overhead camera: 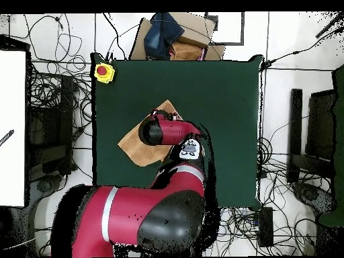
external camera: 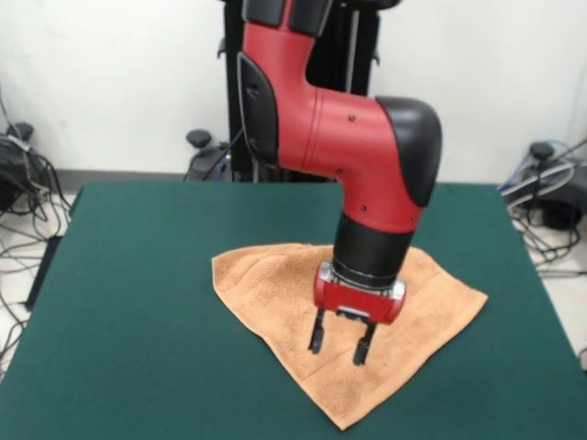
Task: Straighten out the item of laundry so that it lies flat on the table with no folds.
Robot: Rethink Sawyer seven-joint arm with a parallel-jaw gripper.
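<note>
The peach-orange towel (external camera: 275,316) is lying on the dark green table (external camera: 138,302), a little toward the middle of the top, spread in a rough triangle whose point is reaching toward the near edge in the front view. Its surface is looking mostly smooth, with a soft ridge running near the upper left side. The red and black arm (external camera: 367,156) is bending down over the cloth, and the gripper (external camera: 339,346) is hanging just above the towel's middle with its two dark fingers (external camera: 316,335) standing apart and holding nothing. In the overhead view the arm is covering much of the towel (overhead camera: 138,144), and a yellow box with a red button (overhead camera: 103,72) is sitting at one table corner.
</note>
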